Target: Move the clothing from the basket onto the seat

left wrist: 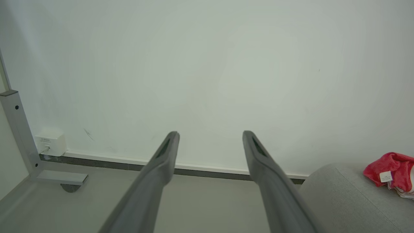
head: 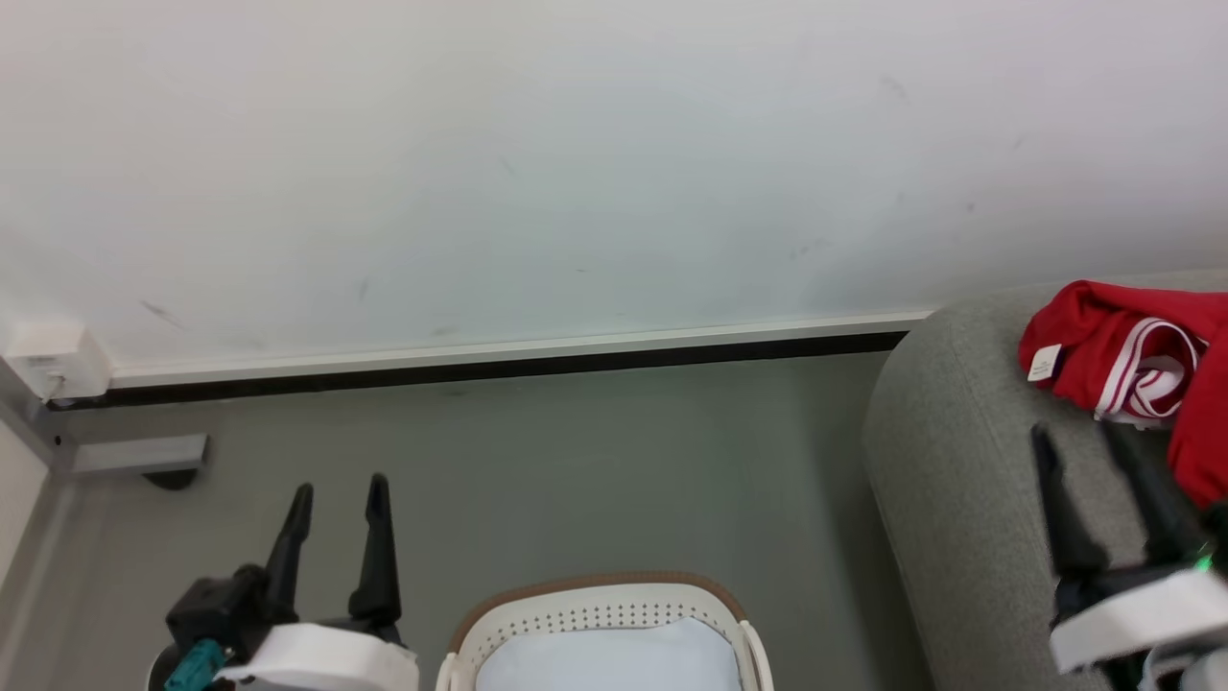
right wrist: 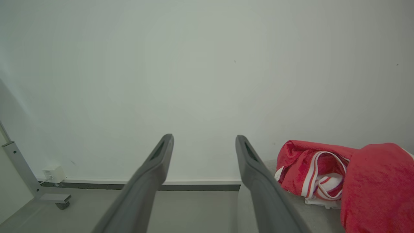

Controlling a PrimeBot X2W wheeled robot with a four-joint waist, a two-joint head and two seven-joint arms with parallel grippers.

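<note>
Left gripper (head: 340,487) left of the basket (head: 595,600), right gripper (head: 1076,432) over the seat (head: 950,432): both point forward, jaws spread. Clothing (head: 1103,336) lies bunched by the seat's left edge, label leftward.

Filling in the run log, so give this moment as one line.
clothing: on seat | basket: on floor | left tool: open, empty | right tool: open, empty, above seat near clothing
</note>
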